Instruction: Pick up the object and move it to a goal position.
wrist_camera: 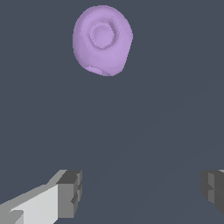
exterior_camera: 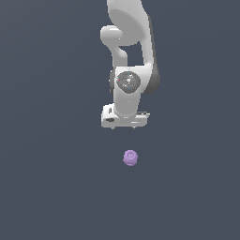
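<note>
The object (exterior_camera: 130, 158) is a small light-purple knobbly lump with a ring-like top, lying on the dark grey floor. The white arm hangs above it, and my gripper (exterior_camera: 125, 125) sits a short way above and slightly to the exterior view's left of the lump, not touching it. In the wrist view the object (wrist_camera: 102, 40) lies well away from the two dark fingertips (wrist_camera: 70, 192), which stand far apart. My gripper (wrist_camera: 140, 192) is open with nothing between its fingers.
A plain dark grey surface (exterior_camera: 47, 187) spreads all around the object. No other objects or containers show in either view.
</note>
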You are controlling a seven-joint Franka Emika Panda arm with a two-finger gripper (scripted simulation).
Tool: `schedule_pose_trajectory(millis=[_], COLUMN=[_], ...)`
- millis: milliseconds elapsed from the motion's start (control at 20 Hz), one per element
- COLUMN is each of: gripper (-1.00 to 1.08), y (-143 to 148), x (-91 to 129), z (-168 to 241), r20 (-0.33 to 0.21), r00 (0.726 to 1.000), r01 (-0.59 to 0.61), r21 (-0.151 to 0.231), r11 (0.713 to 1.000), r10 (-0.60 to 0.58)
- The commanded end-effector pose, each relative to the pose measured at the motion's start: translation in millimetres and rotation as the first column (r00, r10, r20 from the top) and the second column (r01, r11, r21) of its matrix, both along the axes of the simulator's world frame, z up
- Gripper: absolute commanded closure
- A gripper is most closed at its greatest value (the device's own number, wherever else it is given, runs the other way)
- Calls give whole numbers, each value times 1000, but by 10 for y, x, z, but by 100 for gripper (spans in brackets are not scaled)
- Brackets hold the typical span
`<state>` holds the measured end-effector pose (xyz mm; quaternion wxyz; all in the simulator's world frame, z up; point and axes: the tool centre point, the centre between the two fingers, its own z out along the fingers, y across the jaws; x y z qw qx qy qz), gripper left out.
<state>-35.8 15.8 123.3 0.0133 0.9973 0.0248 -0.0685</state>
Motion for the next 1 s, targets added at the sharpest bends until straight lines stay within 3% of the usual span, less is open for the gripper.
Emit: schedule_pose_trajectory(millis=[0,500,950], gripper=[-92,-92,-92], y=[0,41,71], x=[0,62,194], z=[0,55,17], r20=[0,3,19], r00=[1000,999,1000], r01=[0,-39,-2], r21=[0,-16,-14], r11=[1000,999,1000], r10=[0,39,2])
